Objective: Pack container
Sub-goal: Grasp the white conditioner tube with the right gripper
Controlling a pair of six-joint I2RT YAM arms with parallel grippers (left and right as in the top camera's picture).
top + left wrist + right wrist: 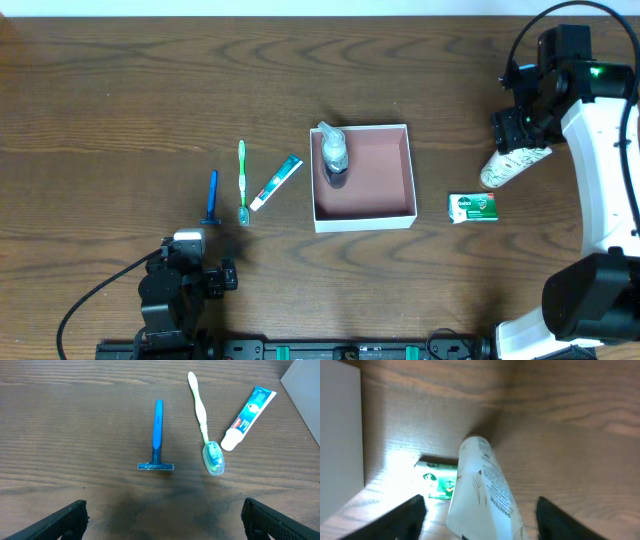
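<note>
The container is a square white-walled box with a pinkish-brown inside at the table's middle. A clear bottle lies in its left part. My right gripper is open, with its fingers on either side of a white tube and a gap on both sides. My left gripper is open and empty near the front edge. A blue razor lies just beyond it.
A green toothbrush and a toothpaste tube lie left of the container. A green soap packet lies to its right. The container's white wall also shows in both wrist views.
</note>
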